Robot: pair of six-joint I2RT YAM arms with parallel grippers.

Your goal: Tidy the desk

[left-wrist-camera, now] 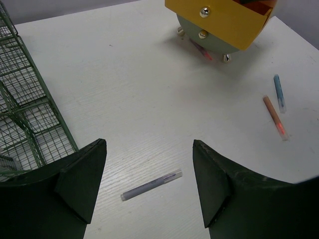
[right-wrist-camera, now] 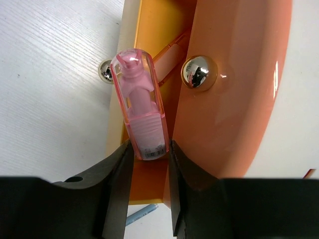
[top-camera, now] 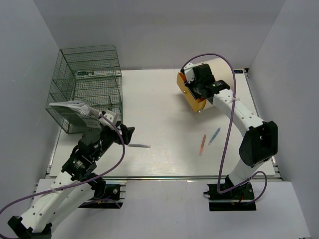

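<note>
My left gripper [left-wrist-camera: 148, 149] stood wide open and empty above the desk [left-wrist-camera: 124, 89], a grey pen [left-wrist-camera: 152, 184] lying below between its fingers. My right gripper [right-wrist-camera: 148, 149] pinched a pink marker [right-wrist-camera: 139, 94] right over an orange drawer [right-wrist-camera: 234, 89]; the marker's lower end showed between its fingers.

Plain pale grey walls [top-camera: 149, 30] at the back and both sides, under soft, even light.
</note>
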